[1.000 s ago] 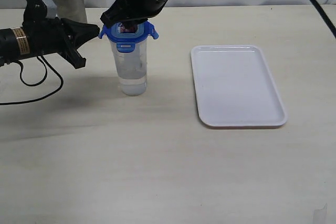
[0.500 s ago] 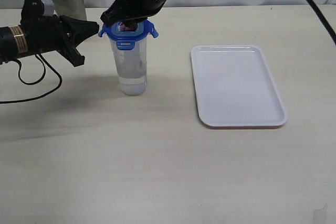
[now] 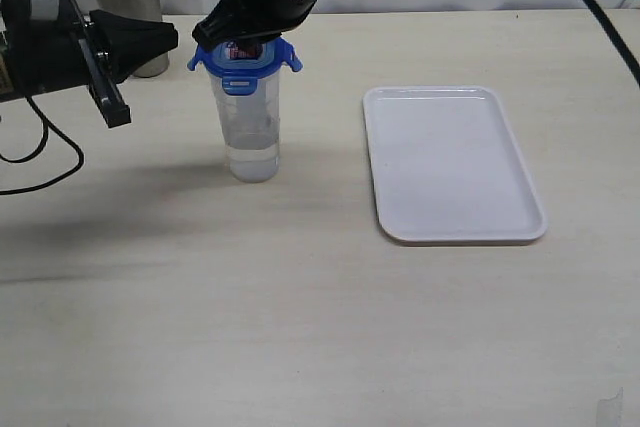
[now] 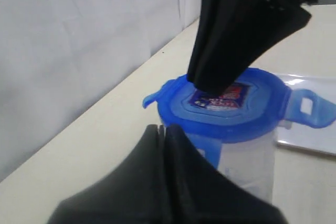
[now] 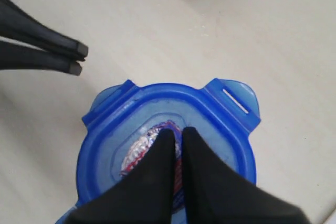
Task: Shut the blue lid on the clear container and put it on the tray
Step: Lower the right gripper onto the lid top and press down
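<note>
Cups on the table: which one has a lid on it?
The clear container, topped by the blue lid; the steel cup at the back is open-topped.

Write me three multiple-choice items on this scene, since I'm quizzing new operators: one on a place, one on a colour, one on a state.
1. Where is the clear container relative to the tray?
A. Standing on it
B. Standing on the table, left of it in the exterior view
C. Lying on its side behind it

2. What colour is the tray?
A. Blue
B. Grey
C. White

3. How is the right pincer?
A. Shut, tips on the blue lid
B. Wide open over the tray
C. Shut around the container's wall

Answers:
1 B: the container's base rests upright on the table, apart from the tray.
2 C: the tray shows plain white in the exterior view.
3 A: the right wrist view shows its fingers together, touching the lid's sticker.
</note>
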